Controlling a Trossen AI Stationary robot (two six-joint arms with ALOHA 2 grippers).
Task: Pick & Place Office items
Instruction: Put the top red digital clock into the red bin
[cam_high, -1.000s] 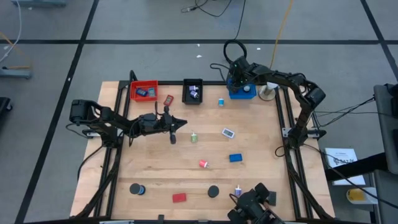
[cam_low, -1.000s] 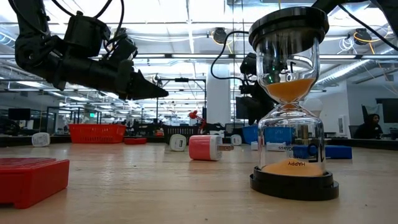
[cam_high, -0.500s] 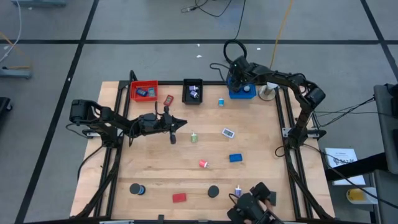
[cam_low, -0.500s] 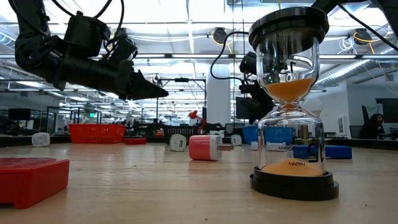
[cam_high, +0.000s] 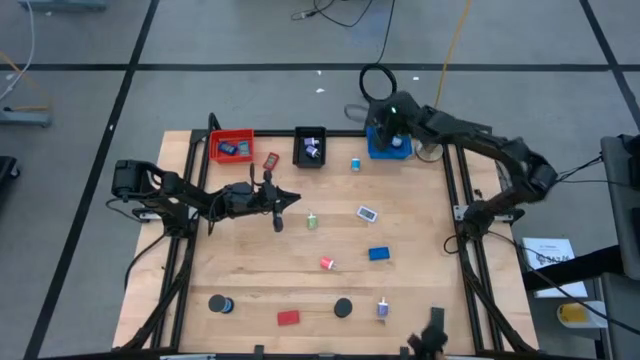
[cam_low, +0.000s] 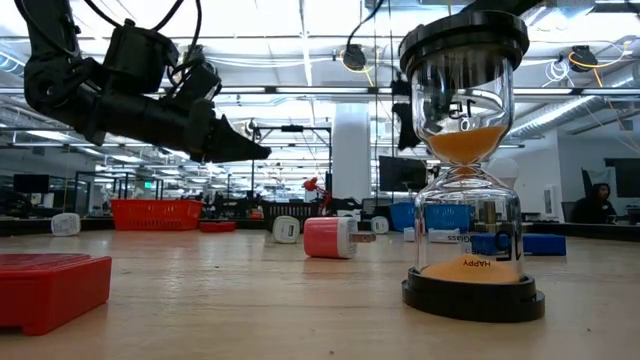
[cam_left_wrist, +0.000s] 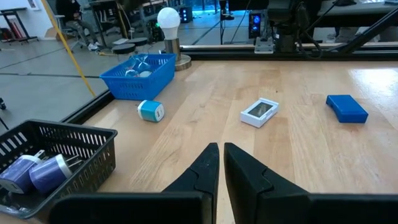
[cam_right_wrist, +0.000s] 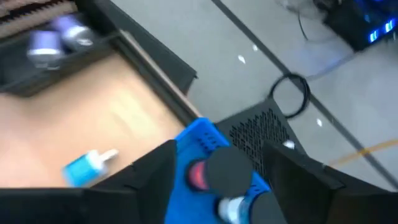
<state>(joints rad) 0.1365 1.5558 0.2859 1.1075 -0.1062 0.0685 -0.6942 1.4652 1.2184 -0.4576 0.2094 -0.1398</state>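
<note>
Upper right in the high view, the right gripper (cam_high: 392, 112) hangs over the blue mesh basket (cam_high: 388, 146), jaws apart, nothing between them. The left gripper (cam_high: 290, 197) waits mid-left above the pale wood-grain surface (cam_high: 250, 270), jaws together. Small office items (cam_high: 378, 254) lie scattered across the surface.

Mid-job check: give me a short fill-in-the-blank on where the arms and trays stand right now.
1. The right gripper hangs over the ____ tray.
2. The left gripper has its fingers ____.
3. Of the three trays along the table's far edge, the middle one is ____ in colour.
4. The sand in the hourglass is ____ in colour.

Missing words: blue; shut; black; orange
</note>
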